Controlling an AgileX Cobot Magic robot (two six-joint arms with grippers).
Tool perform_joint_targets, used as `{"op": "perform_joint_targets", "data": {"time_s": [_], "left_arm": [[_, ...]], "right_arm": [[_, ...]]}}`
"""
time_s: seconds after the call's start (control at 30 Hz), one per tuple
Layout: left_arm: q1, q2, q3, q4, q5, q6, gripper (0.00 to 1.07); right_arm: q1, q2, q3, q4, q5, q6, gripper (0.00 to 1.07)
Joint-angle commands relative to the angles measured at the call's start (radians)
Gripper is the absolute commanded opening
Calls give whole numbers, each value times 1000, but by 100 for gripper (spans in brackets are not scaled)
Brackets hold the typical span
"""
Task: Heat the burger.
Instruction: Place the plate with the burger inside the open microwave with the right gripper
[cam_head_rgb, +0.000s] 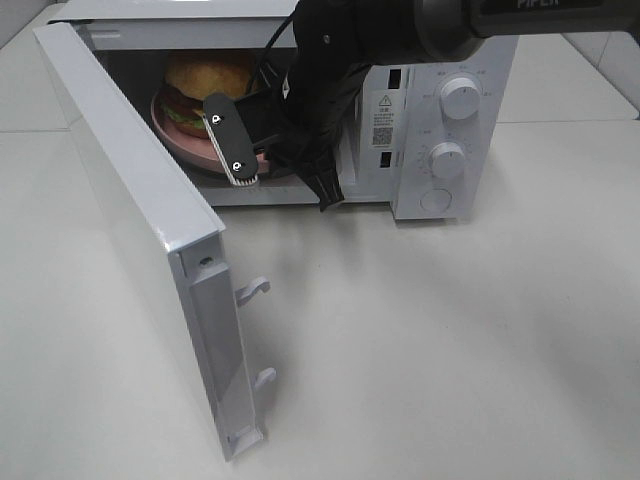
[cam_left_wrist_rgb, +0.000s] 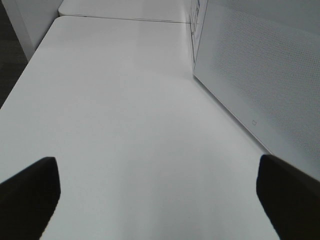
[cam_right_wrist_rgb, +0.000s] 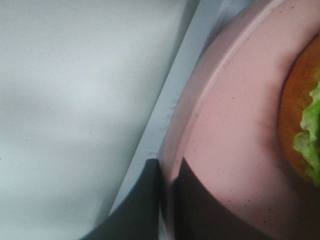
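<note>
1. Burger (cam_head_rgb: 205, 80) sits on the pink plate (cam_head_rgb: 185, 142) inside the microwave (cam_head_rgb: 440, 100) cavity. Door (cam_head_rgb: 120, 180) is swung wide open, to the left in the ext. view.
2. Right end effector (cam_head_rgb: 240, 165) reaches into the opening. Wrist view shows its fingers (cam_right_wrist_rgb: 145, 200) pinched together on the plate's rim (cam_right_wrist_rgb: 197, 100), one outside the rim, one inside.
3. Key relation: the burger lies deeper in the cavity than the right end effector, on the plate's middle and apart from the fingers, so no contact w/ bun or lettuce. Burger & plate are both round, so there's no long axis to line up.
4. The plate's front rim is just beside the cavity's white sill (cam_right_wrist_rgb: 161, 120). Can't tell if the plate is fully seated.
5. Left end effector (cam_left_wrist_rgb: 157, 165): fingers wide apart, holding nothing, over the bare desk (cam_left_wrist_rgb: 125, 100). It's near a dotted white panel, prob. the door's outer face. Not visible in the ext. view.
6. Judgement: placing looks nearly done. Next prob. = let go of the rim, pull the right arm out, then close the door. Left arm is nearer the door.
7. In the way: the right arm fills the doorway, so the door can't swing shut until it's out. Latch hooks (cam_head_rgb: 252, 290) stick out of the door's edge. Knobs (cam_head_rgb: 460, 97) sit on the front panel, to the right of the arm.
</note>
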Motion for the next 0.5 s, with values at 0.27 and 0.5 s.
{"op": "perform_joint_targets", "data": {"time_s": [0.27,0.5], "left_arm": [[0,-16,0,-2,-12,0,102],[0,-16,0,-2,-12,0,102]], "right_arm": [[-7,74,-139,26,-35,31,0],[-7,138,-229,26,-9,73,0]]}}
